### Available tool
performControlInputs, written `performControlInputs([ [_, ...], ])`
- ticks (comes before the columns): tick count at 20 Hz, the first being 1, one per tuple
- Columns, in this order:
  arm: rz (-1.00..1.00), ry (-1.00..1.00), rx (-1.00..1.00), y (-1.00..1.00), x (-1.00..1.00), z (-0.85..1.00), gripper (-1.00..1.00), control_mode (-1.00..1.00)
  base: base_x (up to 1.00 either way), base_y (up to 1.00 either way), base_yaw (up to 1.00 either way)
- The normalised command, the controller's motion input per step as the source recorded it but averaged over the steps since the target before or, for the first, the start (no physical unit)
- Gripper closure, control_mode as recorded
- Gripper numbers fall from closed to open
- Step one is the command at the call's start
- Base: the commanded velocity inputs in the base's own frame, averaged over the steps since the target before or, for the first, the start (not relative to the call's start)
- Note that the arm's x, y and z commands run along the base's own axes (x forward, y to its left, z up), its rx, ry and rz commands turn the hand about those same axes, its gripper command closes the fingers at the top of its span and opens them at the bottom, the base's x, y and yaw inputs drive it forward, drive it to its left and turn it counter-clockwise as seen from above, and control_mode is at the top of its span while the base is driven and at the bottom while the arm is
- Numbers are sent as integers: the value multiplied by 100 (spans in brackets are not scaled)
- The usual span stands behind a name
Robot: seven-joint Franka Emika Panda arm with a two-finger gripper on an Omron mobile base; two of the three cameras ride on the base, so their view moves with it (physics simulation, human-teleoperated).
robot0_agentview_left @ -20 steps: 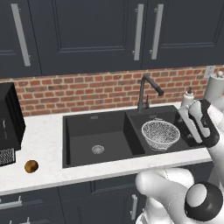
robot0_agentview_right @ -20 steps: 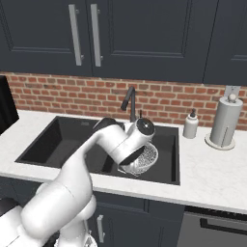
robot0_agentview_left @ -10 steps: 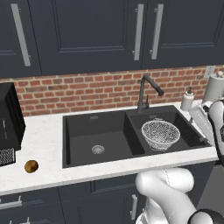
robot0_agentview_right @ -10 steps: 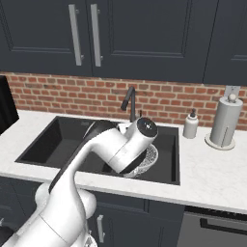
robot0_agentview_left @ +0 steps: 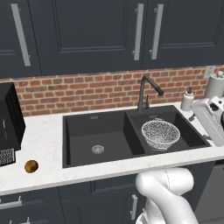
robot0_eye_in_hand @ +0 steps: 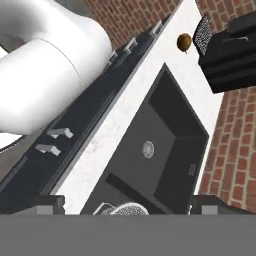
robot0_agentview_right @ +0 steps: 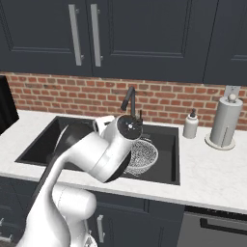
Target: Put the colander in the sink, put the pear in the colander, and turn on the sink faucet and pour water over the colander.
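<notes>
Left base view shows the counter (robot0_agentview_left: 48,144), pale and speckled, running under dark cabinets (robot0_agentview_left: 83,30) and a brick wall (robot0_agentview_left: 87,89). Set into the counter is the sink (robot0_agentview_left: 94,131), dark and double-basined, with a round drain in the large left basin. A black appliance (robot0_agentview_left: 8,118) stands at the far left of the counter. The colander (robot0_agentview_left: 160,133) sits in the smaller right basin, upright, its mesh bowl open to the top; in the right base view the colander (robot0_agentview_right: 142,155) is partly hidden behind the arm's white wrist. The faucet (robot0_agentview_left: 146,92) rises at the back edge between the basins, its spout angled down toward the right basin, above the colander's far side. A paper-towel roll (robot0_agentview_right: 225,121) stands on the counter at the right, with a soap bottle (robot0_agentview_right: 191,126) just left of it, beside the sink. The hand (robot0_agentview_left: 209,118) hangs at the right edge of the frame, above the counter beside the right basin, apart from the colander; whether its fingers are open or closed I cannot tell. The pear (robot0_agentview_left: 31,166) lies on the counter left of the sink, near the front edge and well apart from the colander.
</notes>
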Motion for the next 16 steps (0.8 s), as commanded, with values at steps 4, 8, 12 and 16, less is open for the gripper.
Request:
performControlInputs([
  [4,14,-4,-2,60,-23,62,-100,-100,0,0,0],
  [8,16,-8,-6,66,-30,38,-100,-100,0,0,0],
  [12,17,-11,-9,74,-22,13,-100,-100,0,0,0],
  [16,18,-6,-12,97,-6,0,-100,-100,0,0,0],
])
